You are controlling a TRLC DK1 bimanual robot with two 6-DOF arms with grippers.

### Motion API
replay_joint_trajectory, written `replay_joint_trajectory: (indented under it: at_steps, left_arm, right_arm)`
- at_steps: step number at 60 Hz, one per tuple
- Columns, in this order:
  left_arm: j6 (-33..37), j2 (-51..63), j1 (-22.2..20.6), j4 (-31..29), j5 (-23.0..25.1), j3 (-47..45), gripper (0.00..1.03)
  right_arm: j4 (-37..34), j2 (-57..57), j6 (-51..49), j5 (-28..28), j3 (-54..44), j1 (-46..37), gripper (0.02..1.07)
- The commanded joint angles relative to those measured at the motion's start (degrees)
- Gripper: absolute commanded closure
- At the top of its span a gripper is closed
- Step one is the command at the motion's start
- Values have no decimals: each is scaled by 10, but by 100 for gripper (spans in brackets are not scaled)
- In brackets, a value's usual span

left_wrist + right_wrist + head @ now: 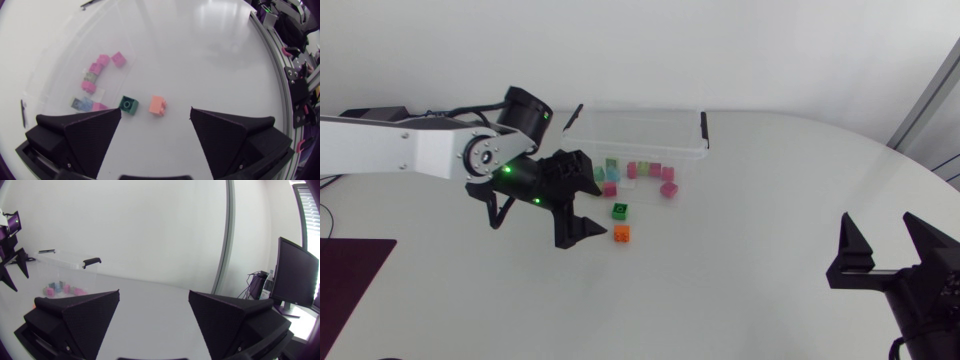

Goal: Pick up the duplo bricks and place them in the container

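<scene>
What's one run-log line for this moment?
left gripper: open, above orange plastic brick, green plastic brick | right gripper: open, empty

Robotics lab; arms (410, 152) over white table (770, 200)

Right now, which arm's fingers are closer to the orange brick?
Left. The left gripper hangs close by the orange brick, which shows between its open fingers; the right gripper sits far across the table.

Head overhead; wrists share bricks (157, 106), right's seemingly distant.
</scene>
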Motion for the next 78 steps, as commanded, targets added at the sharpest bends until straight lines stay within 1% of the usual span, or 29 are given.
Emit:
replay_joint_trajectory:
  at_steps: [1,18,32,38,42,47,48,51,52,53,57,59,60,62,72,78]
  left_arm:
    - [38,46,-7,-3,5,2,7]
    - [52,138,-36,-22,-1,60,7]
    - [59,184,-32,-34,-12,118,8]
    - [61,213,-31,-45,-19,138,10]
    - [70,229,-33,-56,-20,146,14]
    - [73,238,-36,-59,-20,148,21]
    - [75,241,-36,-60,-20,149,25]
    - [77,246,-37,-65,-23,152,33]
    - [78,247,-37,-68,-24,152,39]
    - [79,249,-38,-69,-24,153,43]
    - [82,251,-38,-72,-24,152,55]
    - [82,251,-38,-74,-23,152,63]
    - [83,251,-39,-75,-23,151,69]
    - [83,251,-39,-75,-23,149,76]
    - [90,229,-44,-93,-23,133,77]
    - [97,186,-41,-138,-21,131,77]
  right_arm:
    - [-4,-4,11,1,-12,3,7]
    - [-4,-4,11,1,-12,3,7]
    - [-4,-4,11,1,-12,3,7]
    - [-4,-4,11,1,-12,3,7]
    - [-4,-4,11,1,-12,3,7]
    - [-4,-4,11,1,-12,3,7]
    - [-4,-4,11,1,-12,3,7]
    - [-4,-4,11,1,-12,3,7]
    - [-4,-4,11,1,-12,3,7]
    - [-4,-4,11,1,-12,3,7]
    - [-4,-4,11,1,-12,3,7]
    - [-4,-4,11,1,-12,3,7]
    - [-4,-4,11,1,-12,3,7]
    - [-4,-4,11,1,-12,3,7]
    - [-4,-4,11,1,-12,3,7]
    - [-4,-4,11,1,-12,3,7]
